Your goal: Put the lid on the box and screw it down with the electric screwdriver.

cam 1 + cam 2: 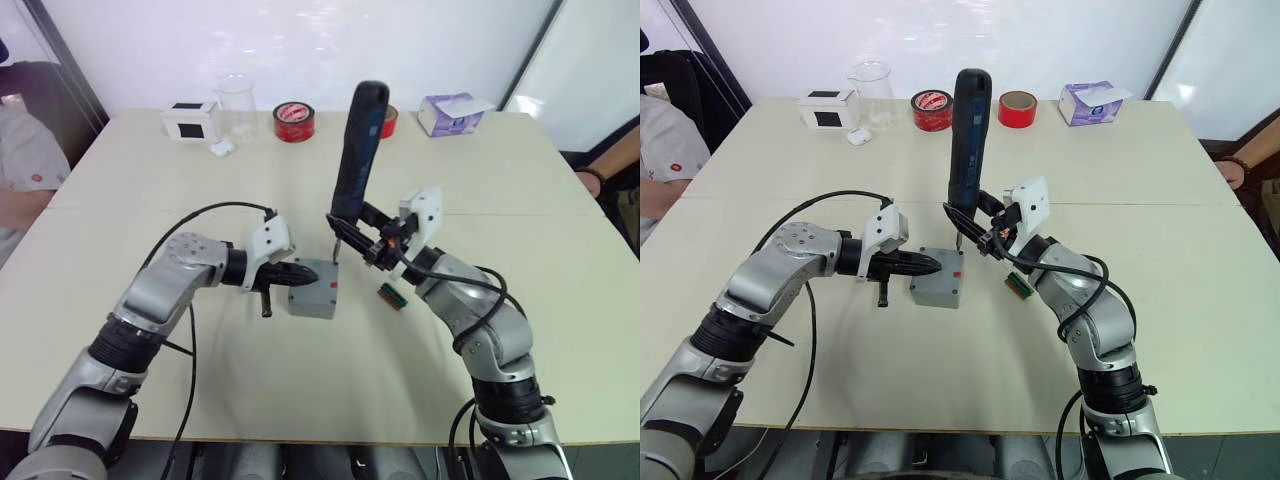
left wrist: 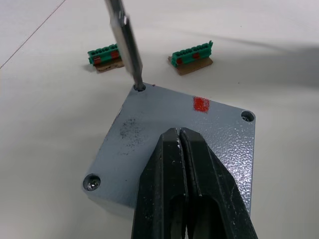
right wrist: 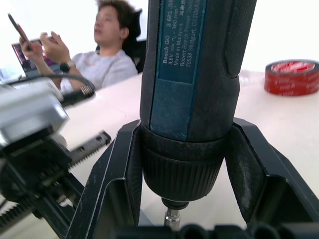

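Note:
The gray lid (image 2: 209,134) with its red mark lies on the gray box (image 1: 312,300) at mid-table. My left gripper (image 2: 180,132) is shut, with its tips resting on the lid's top. My right gripper (image 1: 352,232) is shut on the black and blue electric screwdriver (image 1: 358,150) and holds it nearly upright. The screwdriver's metal bit (image 2: 127,45) stands in a corner hole of the lid. Another corner carries a screw head (image 2: 92,182).
Two green terminal blocks (image 2: 192,55) lie just to the right of the box. At the table's back stand a white box with a black square (image 1: 190,120), a clear beaker (image 1: 236,105), red tape rolls (image 1: 294,122) and a purple tissue box (image 1: 450,112). A person (image 1: 25,160) sits at the left.

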Available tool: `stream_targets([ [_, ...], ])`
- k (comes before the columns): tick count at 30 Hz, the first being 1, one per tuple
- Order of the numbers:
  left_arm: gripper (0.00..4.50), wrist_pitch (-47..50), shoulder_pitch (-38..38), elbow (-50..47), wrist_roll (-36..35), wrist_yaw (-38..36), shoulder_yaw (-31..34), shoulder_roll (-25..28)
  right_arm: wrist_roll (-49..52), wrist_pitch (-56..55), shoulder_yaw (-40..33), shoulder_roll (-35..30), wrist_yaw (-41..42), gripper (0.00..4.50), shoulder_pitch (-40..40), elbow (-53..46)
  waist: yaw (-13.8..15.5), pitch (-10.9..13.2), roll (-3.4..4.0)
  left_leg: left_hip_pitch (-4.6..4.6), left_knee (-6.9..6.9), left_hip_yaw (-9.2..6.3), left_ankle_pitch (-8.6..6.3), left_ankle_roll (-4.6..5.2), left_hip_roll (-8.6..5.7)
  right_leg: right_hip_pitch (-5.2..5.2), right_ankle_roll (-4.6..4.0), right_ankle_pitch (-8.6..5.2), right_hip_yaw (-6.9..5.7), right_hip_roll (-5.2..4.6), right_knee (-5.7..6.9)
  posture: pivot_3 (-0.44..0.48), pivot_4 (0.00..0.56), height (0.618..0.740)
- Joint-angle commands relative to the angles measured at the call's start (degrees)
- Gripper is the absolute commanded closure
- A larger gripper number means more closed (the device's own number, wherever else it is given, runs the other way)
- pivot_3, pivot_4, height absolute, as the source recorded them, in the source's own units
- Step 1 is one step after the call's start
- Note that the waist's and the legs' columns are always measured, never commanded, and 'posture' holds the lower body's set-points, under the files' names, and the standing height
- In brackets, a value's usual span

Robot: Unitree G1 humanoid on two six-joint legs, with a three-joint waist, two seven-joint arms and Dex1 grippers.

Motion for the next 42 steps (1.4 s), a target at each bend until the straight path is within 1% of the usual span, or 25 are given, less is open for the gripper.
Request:
stream_targets([
  [1,4.5,0.4,0.9,1.1,1.6,0.1,-0.4,0.1,-1.0,-3.4,0.5,0.4,0.9,2.7,-0.3,-1.5,-0.1,0.0,-0.01,0.0,0.0,0.0,0.0,0.0,0.0,0.01,0.0,0.0,0.0,0.0,0.0,0.0,0.15,0.74],
  [9,4.5,0.5,1.5,1.1,1.4,-0.4,-0.1,0.6,-2.1,-4.1,0.7,-0.6,2.0,2.7,1.2,-1.2,-0.1,0.0,-0.01,0.12,0.0,-0.01,0.0,0.0,0.0,0.12,0.0,0.0,0.0,0.0,0.02,0.0,0.15,0.74],
  [16,4.5,0.3,1.6,1.4,1.7,-0.7,-0.3,0.5,-1.2,-3.1,-0.8,-1.1,2.3,2.7,1.1,-1.5,-0.1,0.0,-0.01,0.6,-0.01,-0.02,-0.01,0.02,0.0,0.6,-0.01,-0.01,0.0,0.01,-0.02,0.0,0.15,0.74],
  [23,4.5,0.0,1.7,1.8,1.9,-0.8,-0.2,0.4,-3.1,-3.8,1.1,-1.3,2.8,2.7,2.0,-0.2,-0.1,0.0,-0.01,0.78,-0.05,-0.01,-0.02,0.02,0.01,0.73,-0.01,-0.02,0.01,0.01,-0.03,0.0,0.15,0.74],
  [32,4.5,0.6,3.3,0.2,2.0,0.1,-0.6,0.3,-7.6,-3.9,2.5,0.7,-1.8,2.7,1.6,5.2,-0.1,-0.5,-0.15,0.94,-0.05,-0.02,-0.02,0.02,0.03,0.9,-0.01,-0.02,0.01,0.02,-0.02,0.0,0.15,0.74],
  [38,4.5,1.6,3.8,-0.8,1.7,0.5,-0.5,0.3,-10.3,-4.5,5.5,-0.3,-1.4,2.7,3.5,5.6,-0.1,-0.9,-0.19,1.02,-0.05,-0.02,-0.02,0.03,0.03,0.99,-0.02,-0.03,0.0,0.02,-0.02,0.0,0.15,0.74],
  [42,4.5,1.9,3.9,-1.0,1.7,0.5,-0.4,0.3,-10.0,-4.2,5.5,0.3,-1.7,2.7,4.7,5.3,-0.1,-1.2,-0.2,1.04,-0.06,-0.03,-0.02,0.03,0.03,1.02,-0.03,-0.03,0.0,0.03,-0.02,0.0,0.15,0.74],
])
